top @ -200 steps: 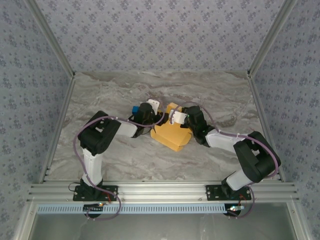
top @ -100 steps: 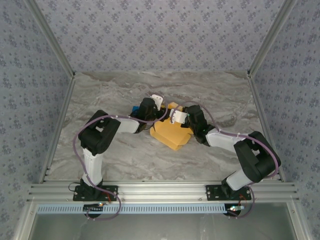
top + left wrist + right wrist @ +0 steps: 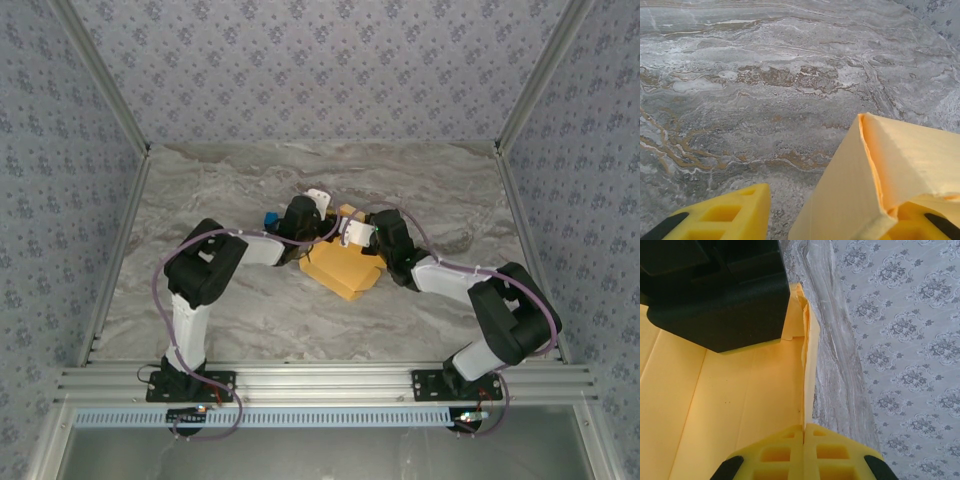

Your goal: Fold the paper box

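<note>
- Mid-frame, paper box (image 3: pixel 343 272): thin, matt yellow-orange card, creased.
- Around it, table (image 3: pixel 220 190): smooth marble-look top, faint sheen.
- On the right gripper (image 3: pixel 803 427), fingers (image 3: pixel 775 455): moulded matt yellow plastic.
- Bottom edge, rails (image 3: pixel 320 382): brushed metal.

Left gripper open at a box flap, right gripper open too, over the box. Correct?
No: the right gripper is shut, a wall edge of the paper box running into the seam between its fingers, per the right wrist view. The left gripper is open at a flap.
</note>
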Robot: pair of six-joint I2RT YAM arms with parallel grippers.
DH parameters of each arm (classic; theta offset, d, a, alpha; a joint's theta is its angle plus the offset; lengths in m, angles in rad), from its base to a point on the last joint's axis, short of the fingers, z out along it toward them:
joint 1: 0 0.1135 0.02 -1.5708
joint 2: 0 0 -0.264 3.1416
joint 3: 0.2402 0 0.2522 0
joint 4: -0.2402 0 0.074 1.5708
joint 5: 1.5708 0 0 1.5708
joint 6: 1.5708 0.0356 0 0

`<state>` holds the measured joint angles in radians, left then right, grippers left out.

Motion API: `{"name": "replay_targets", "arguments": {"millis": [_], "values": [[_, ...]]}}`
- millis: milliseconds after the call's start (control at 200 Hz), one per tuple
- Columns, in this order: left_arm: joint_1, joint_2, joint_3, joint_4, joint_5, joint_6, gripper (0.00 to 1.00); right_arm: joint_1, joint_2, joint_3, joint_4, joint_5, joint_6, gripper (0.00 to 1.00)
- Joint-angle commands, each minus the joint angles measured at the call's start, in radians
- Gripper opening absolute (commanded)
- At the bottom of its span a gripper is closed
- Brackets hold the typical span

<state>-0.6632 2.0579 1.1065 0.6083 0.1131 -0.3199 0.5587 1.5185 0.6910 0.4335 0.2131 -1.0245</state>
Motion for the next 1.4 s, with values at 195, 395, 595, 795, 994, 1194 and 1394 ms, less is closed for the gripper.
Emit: {"name": "replay_targets", "arguments": {"millis": [195, 395, 595, 795, 994, 1194, 1394], "values": [[0.014, 0.022, 0.012, 0.073, -0.014, -0.025, 0.35, 0.022, 0.012, -0.01, -0.048, 0.032, -0.061, 0.0], [0.016, 0.021, 0.005, 0.093, 0.028, -0.005, 0.36, 0.036, 0.037, -0.014, -0.02, 0.07, -0.098, 0.0], [0.021, 0.021, 0.007, 0.097, 0.034, -0.011, 0.36, 0.047, 0.06, -0.011, -0.012, 0.09, -0.126, 0.0], [0.021, 0.017, 0.005, 0.106, 0.055, 0.002, 0.37, 0.046, 0.059, -0.013, -0.013, 0.089, -0.122, 0.0], [0.022, 0.009, -0.001, 0.1, 0.021, -0.001, 0.26, 0.045, 0.048, -0.011, -0.015, 0.081, -0.111, 0.0], [0.018, -0.006, 0.013, 0.001, -0.184, -0.061, 0.2, 0.056, 0.035, -0.008, -0.021, 0.071, -0.09, 0.0], [0.005, -0.008, 0.026, -0.044, -0.257, -0.072, 0.15, 0.061, 0.031, -0.01, -0.026, 0.075, -0.085, 0.0]]}}
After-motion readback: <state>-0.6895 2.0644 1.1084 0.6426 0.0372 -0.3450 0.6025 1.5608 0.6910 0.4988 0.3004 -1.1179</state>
